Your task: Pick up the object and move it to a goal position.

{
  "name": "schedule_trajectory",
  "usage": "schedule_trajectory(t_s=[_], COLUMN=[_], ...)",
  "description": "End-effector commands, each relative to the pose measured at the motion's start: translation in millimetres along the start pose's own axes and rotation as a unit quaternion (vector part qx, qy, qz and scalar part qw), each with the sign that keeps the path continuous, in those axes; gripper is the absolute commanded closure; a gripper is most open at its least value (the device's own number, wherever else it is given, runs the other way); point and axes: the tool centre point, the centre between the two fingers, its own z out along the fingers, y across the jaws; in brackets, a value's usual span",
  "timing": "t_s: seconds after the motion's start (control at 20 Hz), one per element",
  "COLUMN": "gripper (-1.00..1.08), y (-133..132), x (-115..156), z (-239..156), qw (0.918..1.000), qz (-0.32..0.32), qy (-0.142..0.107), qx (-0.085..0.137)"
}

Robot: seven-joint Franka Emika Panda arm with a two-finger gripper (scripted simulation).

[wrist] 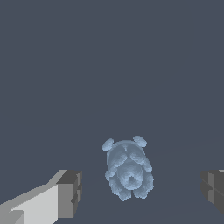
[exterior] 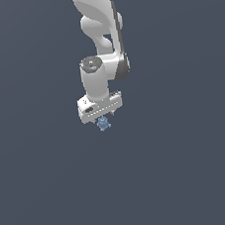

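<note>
The object [exterior: 104,124] is a tiny light-blue lumpy item with small knobby protrusions, lying on the dark grey floor directly under the white gripper [exterior: 104,117]. In the wrist view the object [wrist: 128,169] sits between the two fingers of the gripper [wrist: 142,192], nearer to one dark pad [wrist: 71,192] than to the other pad [wrist: 213,191]. There are clear gaps on both sides of it. The jaws are wide open and touch nothing.
The white arm [exterior: 99,31] reaches down from the top of the exterior view. A plain dark grey floor [exterior: 191,165] spreads all around. No goal marker shows.
</note>
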Motion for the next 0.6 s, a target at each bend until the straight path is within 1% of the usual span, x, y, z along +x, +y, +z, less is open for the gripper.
schedule_trajectory(t_s=[0.0,0.3,0.55], gripper=[-0.92,-0.92,-0.92], y=[0,0,0], x=[-8,-20,-23], z=[6,15,17], qw=[0.9998,0.9988,0.9983], qz=[-0.021,-0.050,-0.058], qy=[0.000,0.000,0.000], qx=[-0.001,-0.002,-0.002])
